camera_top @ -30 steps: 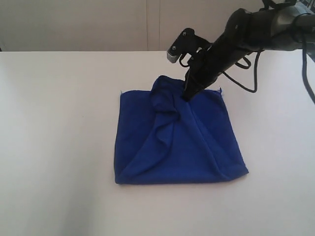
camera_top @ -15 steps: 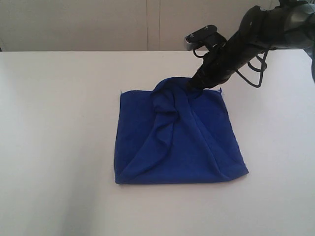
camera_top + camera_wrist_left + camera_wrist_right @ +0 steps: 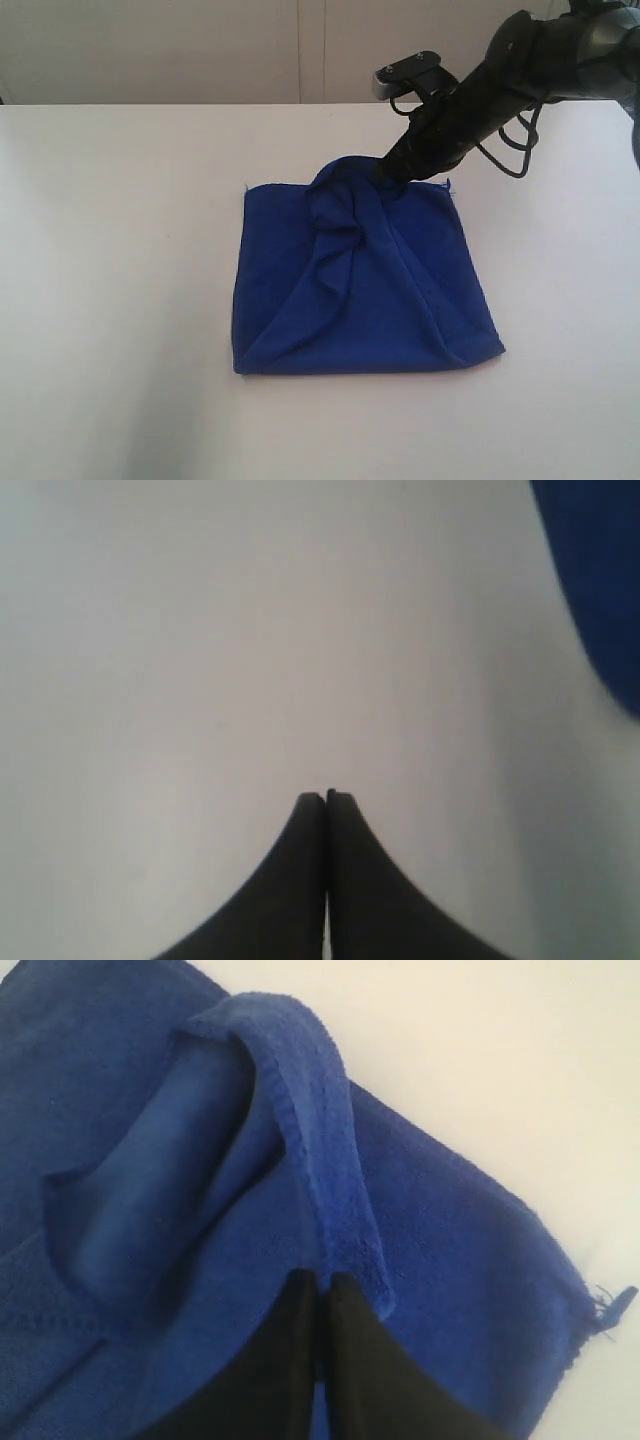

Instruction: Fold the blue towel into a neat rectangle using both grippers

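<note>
— Where is the cloth?
— The blue towel (image 3: 360, 290) lies folded and rumpled mid white table (image 3: 120, 250), its far edge raised.
— And the arms?
— The right gripper (image 3: 385, 172) pinches that raised edge. The left gripper (image 3: 327, 798) has its fingers pressed together over bare tabletop.

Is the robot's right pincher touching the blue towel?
Touching. In the right wrist view, the right gripper has its fingers closed on the raised hem of the blue towel, with no gap showing.
</note>
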Action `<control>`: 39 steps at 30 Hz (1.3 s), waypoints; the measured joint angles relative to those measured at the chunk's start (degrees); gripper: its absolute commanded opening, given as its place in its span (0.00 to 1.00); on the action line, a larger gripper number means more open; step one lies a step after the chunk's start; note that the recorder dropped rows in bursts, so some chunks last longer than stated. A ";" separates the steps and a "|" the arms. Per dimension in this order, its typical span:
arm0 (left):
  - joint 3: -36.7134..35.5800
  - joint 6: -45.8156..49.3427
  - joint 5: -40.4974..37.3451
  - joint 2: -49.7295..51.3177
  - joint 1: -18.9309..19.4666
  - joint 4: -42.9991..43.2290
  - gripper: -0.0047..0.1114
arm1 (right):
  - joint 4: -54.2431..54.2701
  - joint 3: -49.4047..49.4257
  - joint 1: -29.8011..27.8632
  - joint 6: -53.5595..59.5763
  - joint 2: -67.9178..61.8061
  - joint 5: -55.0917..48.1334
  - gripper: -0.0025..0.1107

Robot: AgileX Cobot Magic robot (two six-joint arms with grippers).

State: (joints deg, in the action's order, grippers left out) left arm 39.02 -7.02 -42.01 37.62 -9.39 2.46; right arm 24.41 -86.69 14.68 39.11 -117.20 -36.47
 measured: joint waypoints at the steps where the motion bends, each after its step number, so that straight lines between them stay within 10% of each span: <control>1: 0.00 -0.45 1.69 0.00 0.00 -0.87 0.04 | 0.00 0.00 0.00 0.00 0.00 -0.10 0.02; 16: 2.32 9.98 17.81 32.61 0.00 -42.71 0.04 | 0.24 0.00 0.00 -1.63 0.00 -0.71 0.02; 30: 27.60 22.95 18.92 64.83 -9.10 -68.22 0.04 | 0.24 0.00 0.00 -2.00 0.00 -0.78 0.02; 39: 38.48 21.94 16.96 76.84 -13.22 -74.13 0.45 | 0.28 0.00 0.00 -2.00 -0.34 -0.68 0.02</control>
State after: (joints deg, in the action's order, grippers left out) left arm 77.50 14.91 -25.04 114.46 -22.61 -71.66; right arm 24.69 -86.69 14.68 37.11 -117.54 -37.15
